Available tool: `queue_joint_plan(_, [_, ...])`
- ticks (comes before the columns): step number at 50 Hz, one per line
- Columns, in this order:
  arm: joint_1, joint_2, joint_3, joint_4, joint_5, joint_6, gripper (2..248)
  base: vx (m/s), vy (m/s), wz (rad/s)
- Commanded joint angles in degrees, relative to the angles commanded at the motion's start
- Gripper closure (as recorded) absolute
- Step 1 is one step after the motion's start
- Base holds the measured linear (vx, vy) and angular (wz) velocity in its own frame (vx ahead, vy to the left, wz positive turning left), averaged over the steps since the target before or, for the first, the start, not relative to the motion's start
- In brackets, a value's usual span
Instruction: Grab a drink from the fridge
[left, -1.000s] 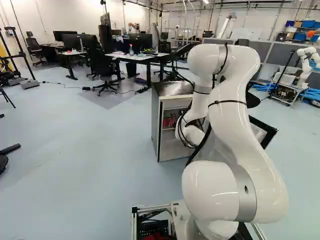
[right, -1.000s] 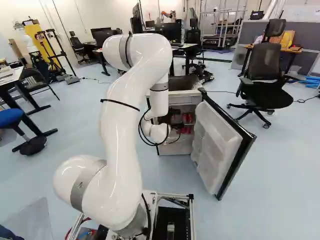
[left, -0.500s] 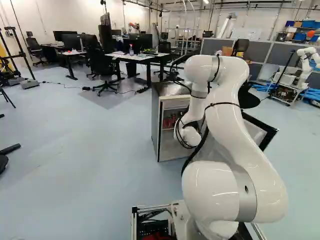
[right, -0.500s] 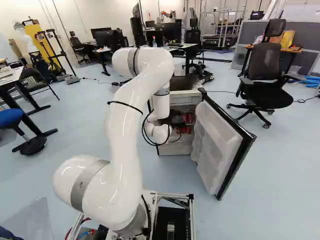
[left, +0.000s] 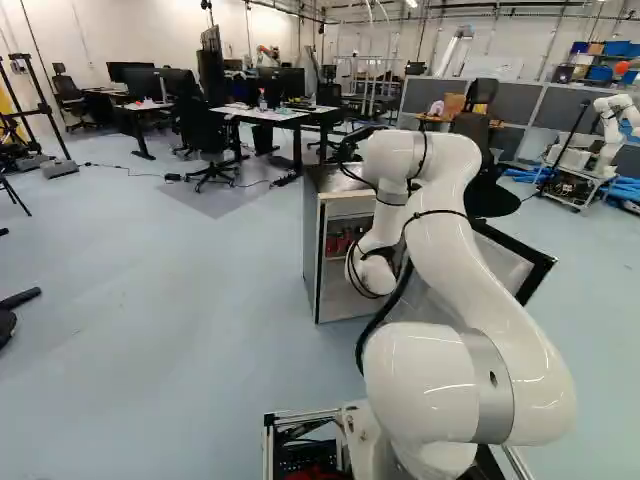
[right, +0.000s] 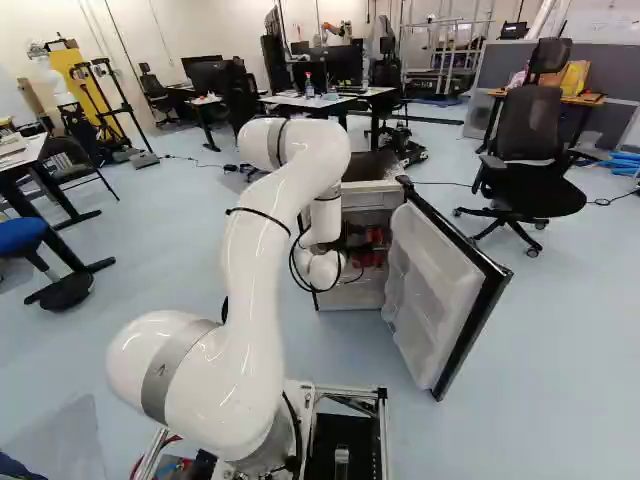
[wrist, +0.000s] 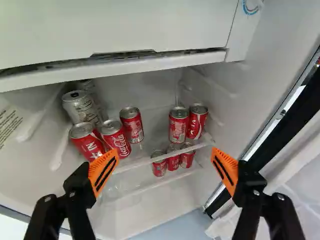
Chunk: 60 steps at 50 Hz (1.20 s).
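White jointed robot arm (left: 470, 300) is rising right of the middle in the left base view, its wrist end reaching toward a small white fridge with grey sides (left: 345, 209) near the centre of that view. In the right base view, the black-edged, white-lined fridge door (right: 435, 290) is hanging open right of centre, and a black mesh office chair (right: 525, 190) is standing upper right. Wrist view: the jaws are standing wide open, their orange ribbed pads (wrist: 103, 171) facing each other across the gap. Drinks are sitting inside the fridge, ahead of the jaws: five red metal cans (wrist: 178, 125) are standing on the upper level, two of them just beyond one pad, with a silver can (wrist: 81, 107) behind those two. Three more red cans (wrist: 159, 165) are resting below the clear shelf (wrist: 150, 160). Contact between pad and nearest can is remaining undetermined.
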Motion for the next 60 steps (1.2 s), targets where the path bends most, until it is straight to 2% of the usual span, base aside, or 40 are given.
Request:
queue_joint_plan(35, [-0.72, -10.34, -12.06, 3.58, 0.00, 0.00, 3, 0.000, 0.000, 0.000])
queue_joint_plan(60, [-0.57, -14.13, -19.29, 5.32, 0.00, 0.00, 3, 0.000, 0.000, 0.000])
